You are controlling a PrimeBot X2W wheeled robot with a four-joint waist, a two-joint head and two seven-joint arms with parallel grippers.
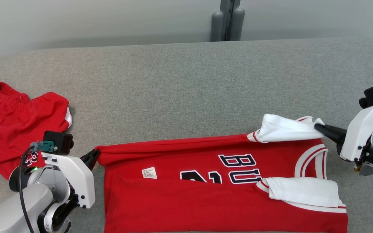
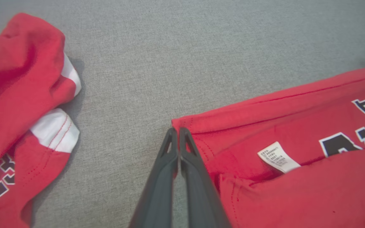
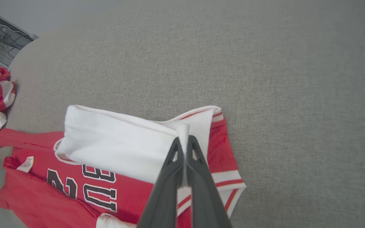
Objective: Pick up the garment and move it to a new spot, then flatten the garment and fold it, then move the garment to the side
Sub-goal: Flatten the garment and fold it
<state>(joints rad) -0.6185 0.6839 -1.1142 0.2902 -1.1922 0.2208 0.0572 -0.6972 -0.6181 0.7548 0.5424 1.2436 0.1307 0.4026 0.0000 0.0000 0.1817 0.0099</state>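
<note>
The left gripper (image 1: 93, 156), at the lower left of the head view, has its two dark fingers pressed together on the far-left corner of a red jersey (image 1: 206, 200), pinching the hem there. In the left wrist view the fingertips meet right at that corner. Left of this arm, well apart from the jersey, a pair of red shorts (image 1: 8, 126) with white trim lies crumpled on the grey table (image 1: 180, 84).

The jersey lies across the near middle of the table, stretching from the left gripper to the right one and running off the bottom edge of the head view. Its far edge is a long red fold drawn in a nearly straight line between the two grippers. A small white label (image 1: 149, 173) shows near the left end. The near side is folded up over the front, hiding the lower half of the dark lettering (image 1: 238, 168) (only the tops of the characters can be read). Towards the right, one white sleeve (image 1: 283, 129) is bunched on the far edge, and another (image 1: 303, 191) lies flat on the near fold.

The right gripper (image 1: 319, 127), at the right edge, is clamped on the far sleeve's white cloth; the right wrist view shows the cloth caught between its closed fingers.
</note>
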